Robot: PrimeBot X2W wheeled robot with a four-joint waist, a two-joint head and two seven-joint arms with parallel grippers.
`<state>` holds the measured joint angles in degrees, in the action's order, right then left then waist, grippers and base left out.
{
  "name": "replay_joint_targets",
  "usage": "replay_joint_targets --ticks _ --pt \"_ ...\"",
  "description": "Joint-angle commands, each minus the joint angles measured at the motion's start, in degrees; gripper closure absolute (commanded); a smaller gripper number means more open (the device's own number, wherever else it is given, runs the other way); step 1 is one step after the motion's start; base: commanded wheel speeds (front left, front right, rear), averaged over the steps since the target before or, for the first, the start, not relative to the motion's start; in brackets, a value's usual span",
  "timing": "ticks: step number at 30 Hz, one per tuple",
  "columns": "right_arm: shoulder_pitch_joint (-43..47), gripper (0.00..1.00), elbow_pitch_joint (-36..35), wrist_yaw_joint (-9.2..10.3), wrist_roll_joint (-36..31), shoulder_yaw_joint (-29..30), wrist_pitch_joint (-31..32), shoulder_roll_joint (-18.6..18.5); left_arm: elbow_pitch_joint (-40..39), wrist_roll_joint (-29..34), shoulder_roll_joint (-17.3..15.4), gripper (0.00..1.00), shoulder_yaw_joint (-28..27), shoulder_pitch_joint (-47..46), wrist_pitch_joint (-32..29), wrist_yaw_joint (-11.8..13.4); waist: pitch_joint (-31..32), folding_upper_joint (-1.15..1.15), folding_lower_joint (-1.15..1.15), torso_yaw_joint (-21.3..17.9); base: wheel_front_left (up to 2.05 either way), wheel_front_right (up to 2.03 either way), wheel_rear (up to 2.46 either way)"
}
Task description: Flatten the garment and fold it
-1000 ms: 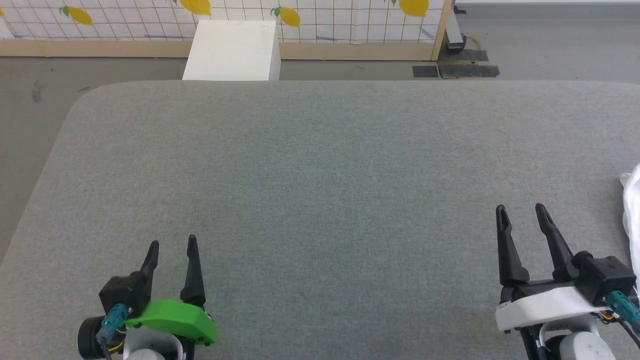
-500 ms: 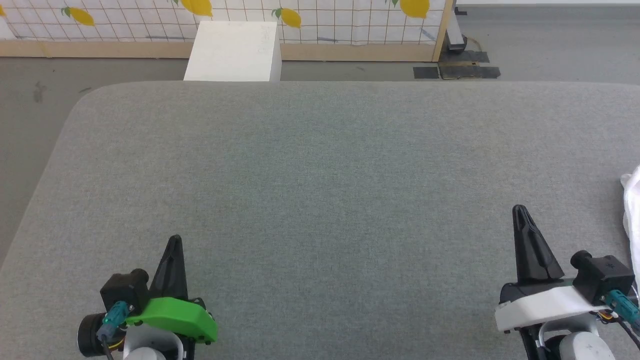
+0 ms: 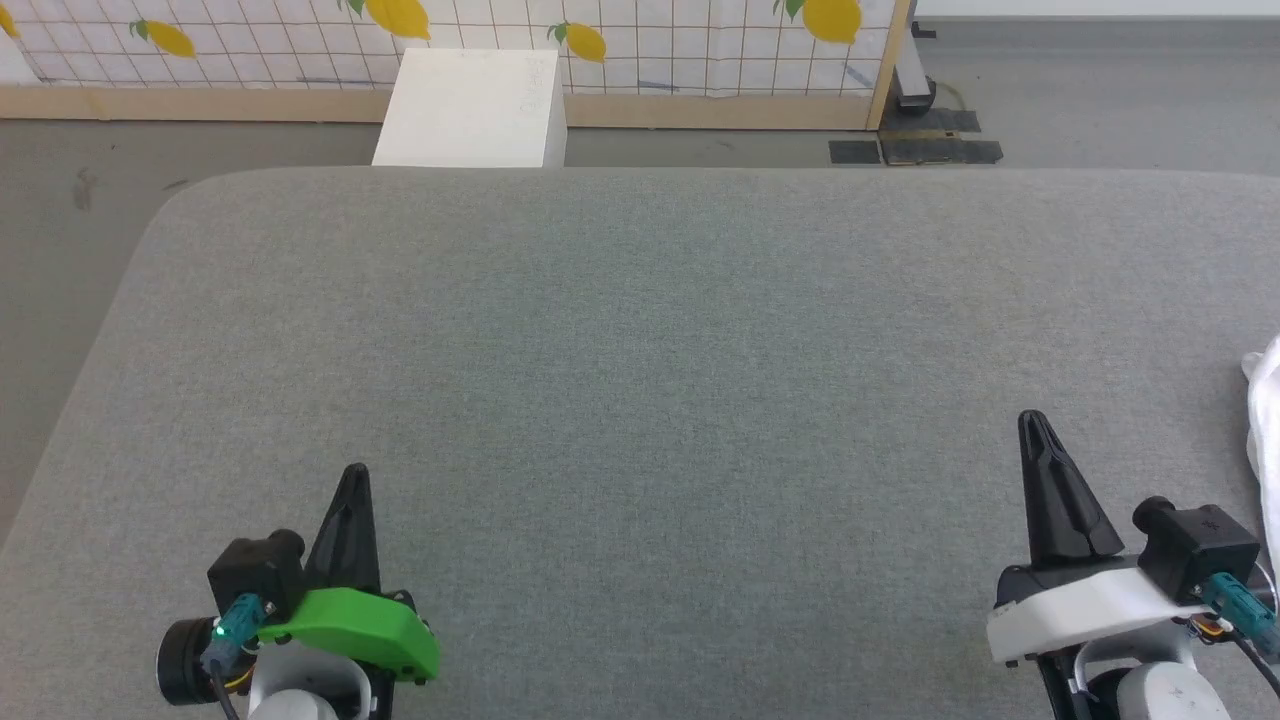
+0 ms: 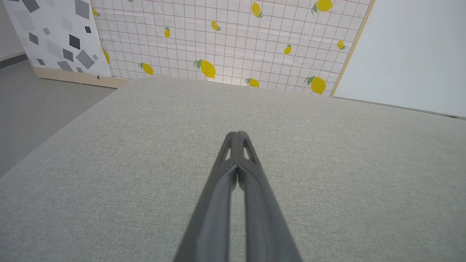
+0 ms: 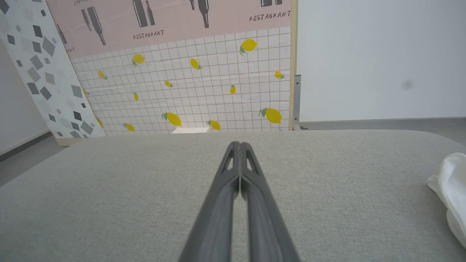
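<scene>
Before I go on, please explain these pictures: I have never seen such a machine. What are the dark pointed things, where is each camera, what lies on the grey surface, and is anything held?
This is a two-armed wheeled robot. One picture comes from a camera on its head, looking down at a grey padded surface. The dark pointed things are the left gripper and the right gripper: each has two long fingers pressed together, so both are shut and hold nothing. The other two pictures come from wrist cameras looking along those fingers. A white garment lies at the surface's right side, apart from the right gripper. A white box stands beyond it.
</scene>
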<state>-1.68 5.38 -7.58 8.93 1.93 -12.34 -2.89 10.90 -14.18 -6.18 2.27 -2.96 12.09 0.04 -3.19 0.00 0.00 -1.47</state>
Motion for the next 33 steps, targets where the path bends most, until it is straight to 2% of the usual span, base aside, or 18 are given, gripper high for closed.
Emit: replay_joint_targets --ticks 1,33 --pt "0.31 1.00 -0.44 0.02 -0.71 -0.17 0.40 0.00 -0.41 1.07 0.20 1.00 -0.24 0.52 -0.35 -0.01 0.05 0.00 0.00 0.03 0.00 0.00 0.00" --pt "0.73 1.00 -1.96 0.04 -3.24 -0.71 4.08 0.01 -3.64 5.11 1.16 1.00 -0.86 1.27 -3.97 -0.02 1.02 0.00 0.00 0.47 0.00 0.00 0.00"
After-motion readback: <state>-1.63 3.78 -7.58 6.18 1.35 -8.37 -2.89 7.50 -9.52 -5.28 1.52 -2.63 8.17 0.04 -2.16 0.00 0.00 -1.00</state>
